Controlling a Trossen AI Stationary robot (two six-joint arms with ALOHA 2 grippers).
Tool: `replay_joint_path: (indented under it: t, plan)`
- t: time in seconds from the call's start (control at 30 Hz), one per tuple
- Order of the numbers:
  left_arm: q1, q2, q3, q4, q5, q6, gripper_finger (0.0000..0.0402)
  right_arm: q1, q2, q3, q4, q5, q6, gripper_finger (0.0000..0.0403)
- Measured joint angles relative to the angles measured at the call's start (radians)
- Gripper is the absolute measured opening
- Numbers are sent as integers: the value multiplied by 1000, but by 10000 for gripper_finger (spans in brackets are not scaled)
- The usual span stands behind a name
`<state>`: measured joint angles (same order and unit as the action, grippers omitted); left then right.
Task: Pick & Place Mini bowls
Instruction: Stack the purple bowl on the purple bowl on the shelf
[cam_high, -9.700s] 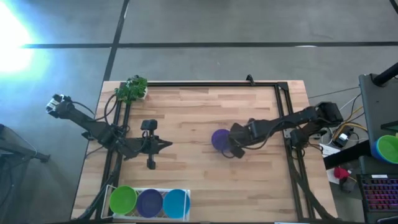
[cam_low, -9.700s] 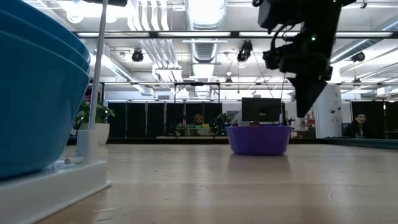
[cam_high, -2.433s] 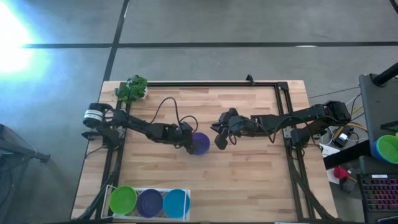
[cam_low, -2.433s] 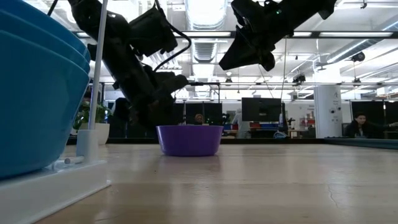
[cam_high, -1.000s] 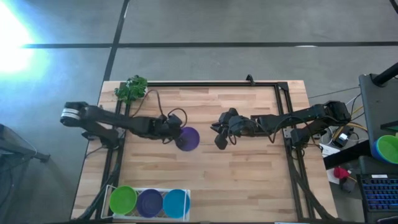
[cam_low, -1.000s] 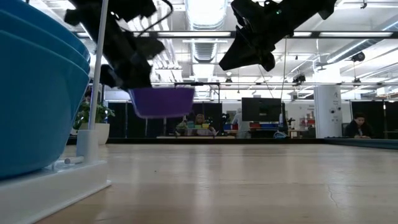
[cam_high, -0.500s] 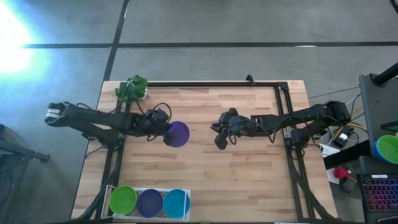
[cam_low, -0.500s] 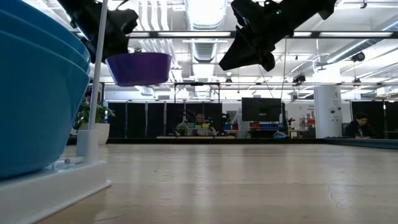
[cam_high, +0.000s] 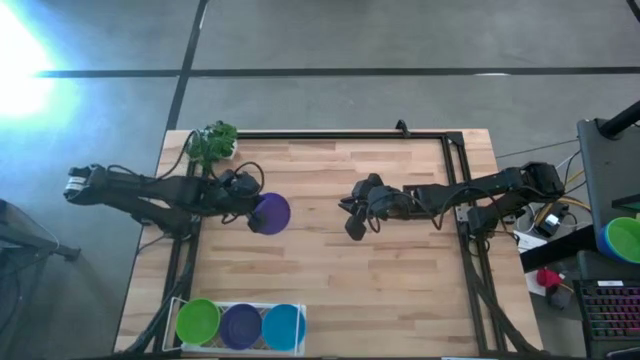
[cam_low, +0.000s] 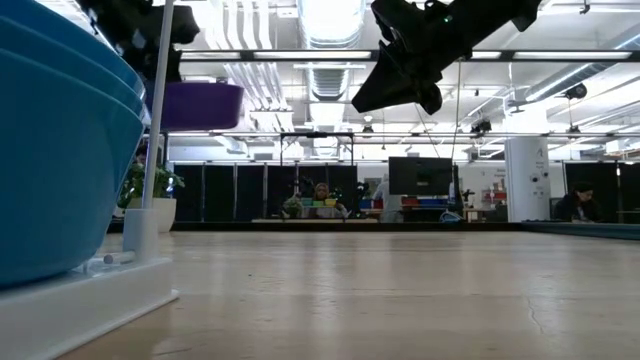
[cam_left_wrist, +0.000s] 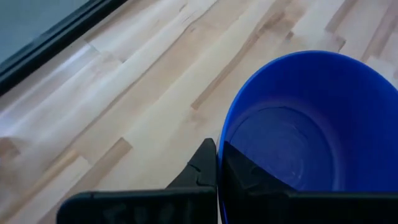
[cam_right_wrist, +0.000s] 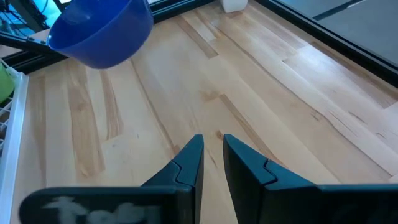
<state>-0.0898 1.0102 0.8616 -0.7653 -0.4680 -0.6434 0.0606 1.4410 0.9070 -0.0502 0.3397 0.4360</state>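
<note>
A purple mini bowl (cam_high: 272, 213) hangs in the air over the table's left half, carried by my left gripper (cam_high: 250, 212). The low view shows it high above the wood (cam_low: 200, 105), and the right wrist view shows it far off (cam_right_wrist: 102, 31). My right gripper (cam_high: 350, 222) hovers near the table's middle above bare wood, fingers a little apart (cam_right_wrist: 212, 146), touching nothing. Three more mini bowls, green (cam_high: 198, 322), purple (cam_high: 241, 326) and blue (cam_high: 283, 326), sit side by side in the white tray (cam_high: 301, 312). My left gripper pinches the bowl's rim (cam_left_wrist: 220, 138) on the side toward the table's left edge, with one finger inside the bowl (cam_left_wrist: 249, 177) and one outside (cam_left_wrist: 202, 168). The fingers come slanting down from the table's left. The bowl is lifted clear and upright, its opening facing up.
A leafy toy plant (cam_high: 212, 143) stands at the far left corner. A dark frame rail (cam_high: 455, 170) runs along the far and right sides. A stack of bowls (cam_high: 622, 238) sits off the table at right. The tray's blue bowl looms at the low view's left (cam_low: 60, 150).
My left gripper has carried the purple bowl toward the table's left edge and up off the wood, after shutting on its rim. The right arm has risen and moved sideways.
</note>
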Motion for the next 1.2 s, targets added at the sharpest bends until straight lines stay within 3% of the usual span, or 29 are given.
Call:
replay_joint_path:
  t: [0.4, 0.53, 0.7, 0.83, 1.0, 1.2]
  plan:
    - [0, -108, 0, -139, 54, 101, 0, 0, 0, 0, 3, -1, -30, 59]
    - [0, -151, 0, -171, 155, 152, 0, 0, 0, 0, 5, -2, -52, 59]
    - [-1, -183, 0, -197, 397, 254, 0, 0, 0, 0, 5, -2, -53, 59]
    - [-22, -189, 0, -197, 456, 274, 0, 1, 0, 0, 4, -3, -52, 59]
    - [-105, -176, 0, -188, 491, 273, 0, 0, 0, 0, 5, -3, -55, 59]
    - [-300, -138, 0, -106, 465, 234, 0, 0, 0, 0, 5, -3, -55, 59]
